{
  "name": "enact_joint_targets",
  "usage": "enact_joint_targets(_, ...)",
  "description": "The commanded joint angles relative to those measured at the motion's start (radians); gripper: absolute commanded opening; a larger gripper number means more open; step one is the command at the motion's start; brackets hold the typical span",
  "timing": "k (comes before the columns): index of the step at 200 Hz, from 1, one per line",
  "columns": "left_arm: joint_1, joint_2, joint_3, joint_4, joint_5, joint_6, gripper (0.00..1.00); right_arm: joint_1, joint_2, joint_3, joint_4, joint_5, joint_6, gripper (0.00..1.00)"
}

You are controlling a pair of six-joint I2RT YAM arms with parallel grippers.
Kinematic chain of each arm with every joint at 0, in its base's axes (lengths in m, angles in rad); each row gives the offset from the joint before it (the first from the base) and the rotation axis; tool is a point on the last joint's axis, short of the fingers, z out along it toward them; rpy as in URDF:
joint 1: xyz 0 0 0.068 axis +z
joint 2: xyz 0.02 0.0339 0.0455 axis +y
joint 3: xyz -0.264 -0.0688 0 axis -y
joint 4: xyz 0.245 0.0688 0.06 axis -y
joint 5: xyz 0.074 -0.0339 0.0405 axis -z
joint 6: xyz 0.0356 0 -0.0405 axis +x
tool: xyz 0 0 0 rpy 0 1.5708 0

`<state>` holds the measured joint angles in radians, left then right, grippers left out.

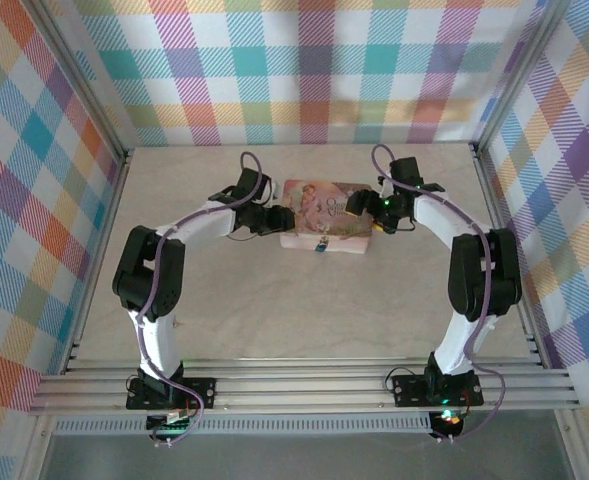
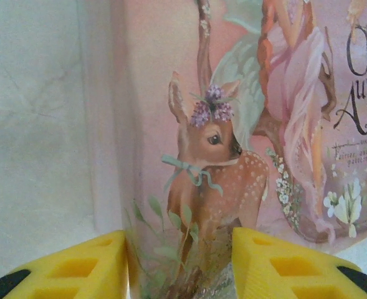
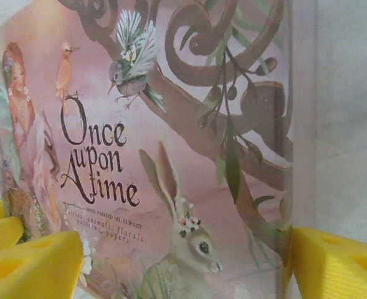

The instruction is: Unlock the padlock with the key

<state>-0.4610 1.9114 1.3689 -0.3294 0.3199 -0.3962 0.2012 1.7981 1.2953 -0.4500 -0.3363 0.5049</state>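
The box (image 1: 319, 205) is a flat pink case printed with a deer, a hare, birds and the words "Once upon A time". It lies on the desk (image 1: 304, 310), at 12 o'clock from the desk centre. Its contents are hidden.

The padlock (image 1: 319, 243) shows as a small blue-and-yellow item at the 6 o'clock edge of the box. It is too small to resolve further, and the key cannot be told apart from it.

The left tool (image 1: 277, 220) sits at the 9 o'clock end of the box. In the left wrist view its yellow fingers (image 2: 90, 265) stand apart, with the deer end of the printed cover between them. Contact with the box cannot be confirmed.

The right tool (image 1: 359, 207) sits at the 2 o'clock corner of the box. In the right wrist view its fingers (image 3: 339, 268) are spread wide, with the cover and its 3 o'clock edge between them.

Plaid walls (image 1: 304, 70) enclose the desk at 9, 12 and 3 o'clock.
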Motion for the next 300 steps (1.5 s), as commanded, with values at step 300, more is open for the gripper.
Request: enact_joint_targets(300,-0.189,0.387,0.914,-0.535,-0.176,-0.027,0.69,-0.060,-0.023,0.373,-0.440,0.377,-0.118,0.92)
